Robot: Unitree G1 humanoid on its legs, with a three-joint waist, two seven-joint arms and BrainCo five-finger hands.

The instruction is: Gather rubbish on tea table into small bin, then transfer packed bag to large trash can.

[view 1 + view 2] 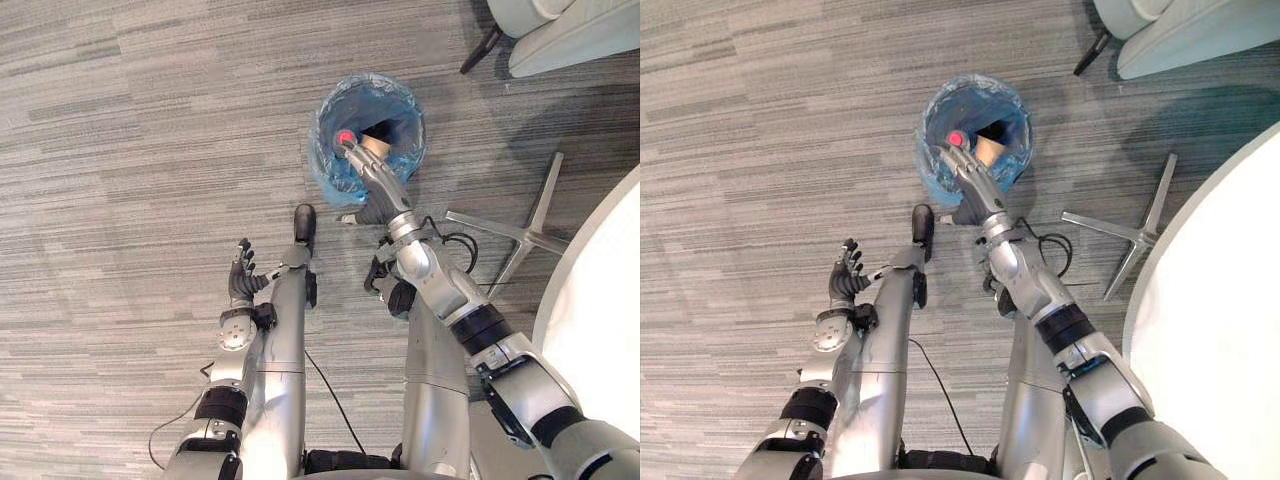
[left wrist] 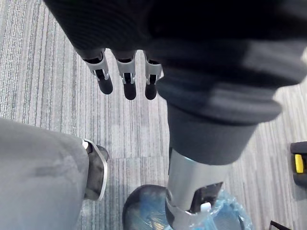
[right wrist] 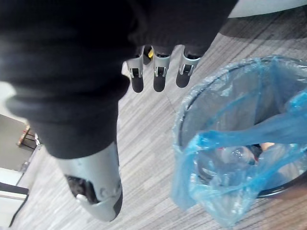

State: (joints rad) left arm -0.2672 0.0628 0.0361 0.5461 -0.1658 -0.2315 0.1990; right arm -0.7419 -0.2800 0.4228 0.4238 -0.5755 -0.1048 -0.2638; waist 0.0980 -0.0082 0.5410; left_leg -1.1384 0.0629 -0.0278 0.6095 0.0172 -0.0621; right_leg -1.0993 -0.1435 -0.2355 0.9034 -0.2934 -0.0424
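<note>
I'm looking straight down at grey striped carpet (image 1: 130, 150). The white tea table (image 1: 610, 290) curves in at 4 o'clock, a pale armchair (image 1: 570, 35) sits at 1 o'clock, and a metal star-shaped chair base (image 1: 520, 235) lies on the floor at 3 o'clock.

The small bin (image 3: 192, 112) is at 12 o'clock, just ahead of me, lined with the blue bag (image 1: 335, 175). My right hand (image 1: 375, 185) reaches over the near rim. In its wrist view the fingers (image 3: 158, 81) hang straight and carry nothing. My left hand (image 1: 241, 275) is at 8 o'clock, well clear of the bin, fingers loose and empty.

Inside the bag I can see a tan piece (image 1: 380, 146), maybe a cup, and a red spot (image 1: 345, 137) right at my right fingertips. It's probably a cap lying in the bin, but I can't be sure from here.

The bag looks like thin, soft, slippery film, and I'd judge the load is light. It would likely tear if snagged on the mesh wall. I'd take hold where the film folds over the rim at 6 o'clock, bunch the loose plastic and lift straight up. The bin looks light enough to come up with it.
</note>
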